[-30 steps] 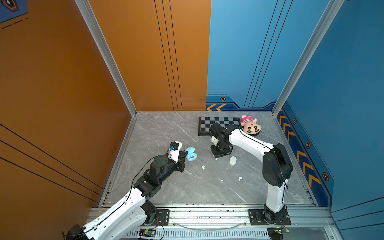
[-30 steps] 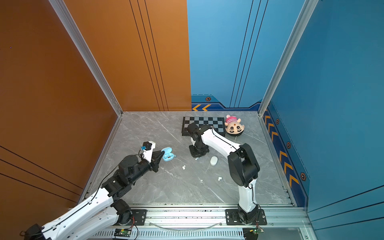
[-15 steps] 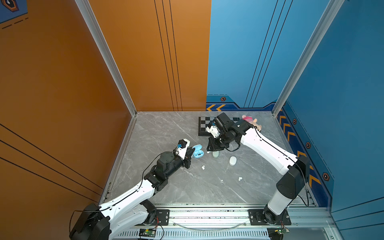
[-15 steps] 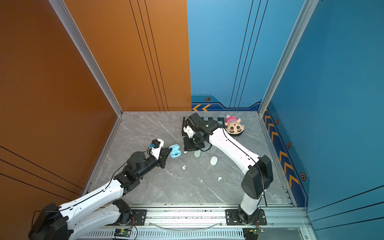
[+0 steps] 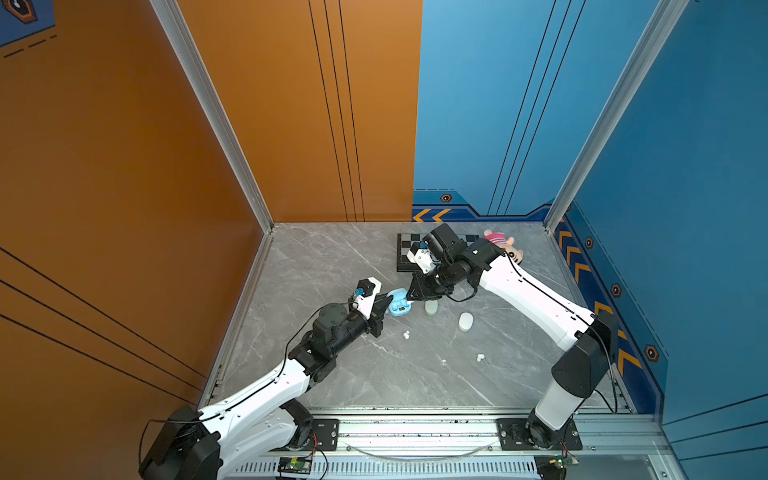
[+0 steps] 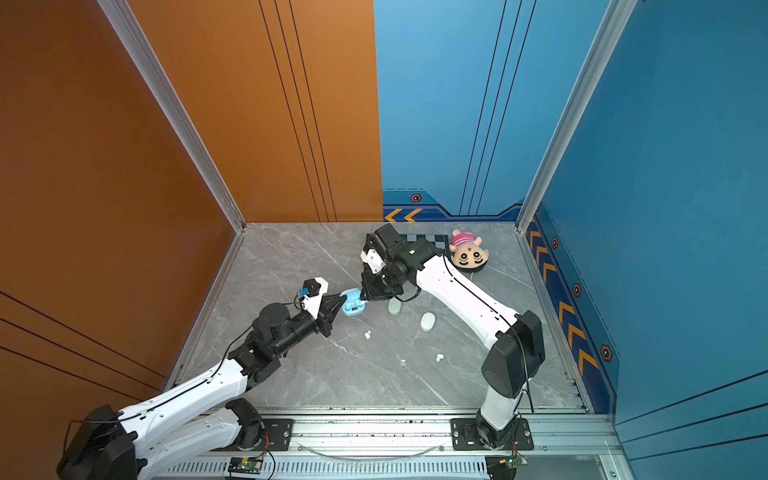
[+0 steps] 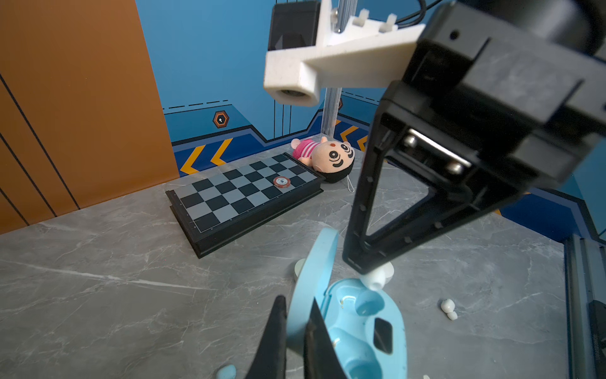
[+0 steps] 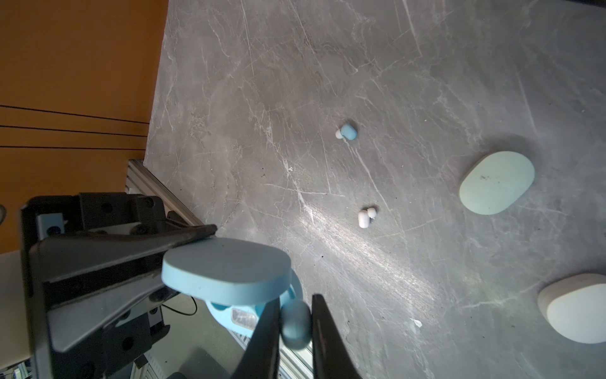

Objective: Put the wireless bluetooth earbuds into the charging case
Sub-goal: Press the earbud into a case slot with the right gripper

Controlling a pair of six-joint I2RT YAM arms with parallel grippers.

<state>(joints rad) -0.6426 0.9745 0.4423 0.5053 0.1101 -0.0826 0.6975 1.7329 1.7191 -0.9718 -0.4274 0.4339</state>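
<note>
Two white-shelled arms (image 5: 532, 291) with black joints (image 5: 582, 370), tapered black jaws, white camera brackets (image 7: 328, 62)

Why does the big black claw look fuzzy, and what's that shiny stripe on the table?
Left wrist view: the right gripper sits near the lens, so its upper part blurs; the chessboard is sharp. Right wrist view: light glares off the table; the gripped earbud is in shadow.

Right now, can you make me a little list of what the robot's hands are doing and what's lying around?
Left hand: shut on the lid of the open blue case
Right hand: shut on a blue earbud just above that case
On the table: loose blue earbud, two white earbuds
Closed cases: pale green case, white case
At back: chessboard, plush doll
</note>
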